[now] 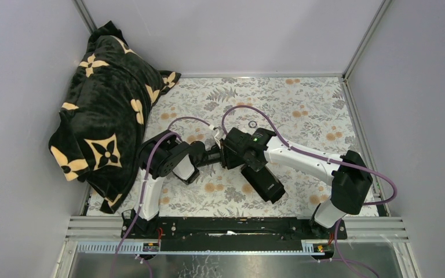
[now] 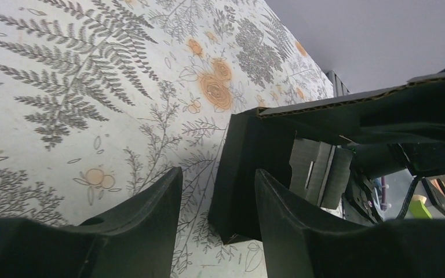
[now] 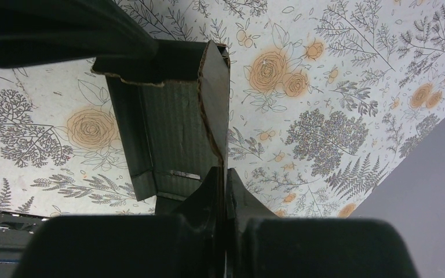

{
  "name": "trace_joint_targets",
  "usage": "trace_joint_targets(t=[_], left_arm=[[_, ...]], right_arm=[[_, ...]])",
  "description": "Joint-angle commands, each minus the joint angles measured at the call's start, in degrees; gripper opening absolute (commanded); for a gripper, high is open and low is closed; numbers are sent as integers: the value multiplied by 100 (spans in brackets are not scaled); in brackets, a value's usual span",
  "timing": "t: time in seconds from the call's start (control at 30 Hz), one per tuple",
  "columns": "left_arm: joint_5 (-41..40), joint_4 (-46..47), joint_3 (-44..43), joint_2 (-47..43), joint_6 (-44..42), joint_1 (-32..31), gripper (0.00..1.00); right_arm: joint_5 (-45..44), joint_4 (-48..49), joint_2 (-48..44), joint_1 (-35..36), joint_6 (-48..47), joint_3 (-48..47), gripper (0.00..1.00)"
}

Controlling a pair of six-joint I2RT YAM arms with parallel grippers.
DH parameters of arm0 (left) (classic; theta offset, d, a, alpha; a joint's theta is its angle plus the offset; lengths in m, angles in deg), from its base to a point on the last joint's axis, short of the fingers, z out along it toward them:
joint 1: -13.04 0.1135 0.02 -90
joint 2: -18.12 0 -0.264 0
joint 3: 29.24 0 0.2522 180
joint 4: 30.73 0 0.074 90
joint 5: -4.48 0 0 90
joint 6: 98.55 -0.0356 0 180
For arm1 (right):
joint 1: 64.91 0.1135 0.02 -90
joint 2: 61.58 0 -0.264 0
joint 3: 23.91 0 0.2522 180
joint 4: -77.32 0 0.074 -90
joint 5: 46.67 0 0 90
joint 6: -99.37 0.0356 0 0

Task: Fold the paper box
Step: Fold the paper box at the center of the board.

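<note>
The paper box (image 1: 265,182) is black card, half formed, held just above the floral cloth at mid-table. In the right wrist view its open inside (image 3: 174,127) shows a slot and a raw torn edge. My right gripper (image 3: 225,174) is shut on the box's upright side wall. My left gripper (image 2: 217,176) is open. One end corner of the box (image 2: 240,168) stands just beyond its fingertips (image 2: 162,197), in line with the gap and not touching them. A long flap runs off to the upper right there. From above, the left gripper (image 1: 211,155) and the right gripper (image 1: 234,156) meet nose to nose.
A black plush blanket (image 1: 107,110) with cream flowers is heaped at the back left, spilling over the table's edge. The floral cloth (image 1: 301,104) covers the table. Grey walls close in the sides and back. A black rail (image 1: 232,226) runs along the near edge.
</note>
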Motion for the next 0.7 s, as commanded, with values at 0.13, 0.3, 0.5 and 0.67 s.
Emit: trace_joint_targets(t=[0.13, 0.3, 0.5, 0.67], left_arm=[[104, 481, 73, -89, -2, -135, 56], [123, 464, 94, -130, -10, -136, 56], [183, 479, 52, -81, -2, -133, 56], [420, 587, -178, 145, 94, -139, 57]], right_arm=[[-228, 158, -174, 44, 110, -18, 0], [-229, 162, -135, 48, 114, -47, 0], [-190, 169, -86, 51, 105, -83, 0], [-177, 167, -60, 52, 97, -84, 0]])
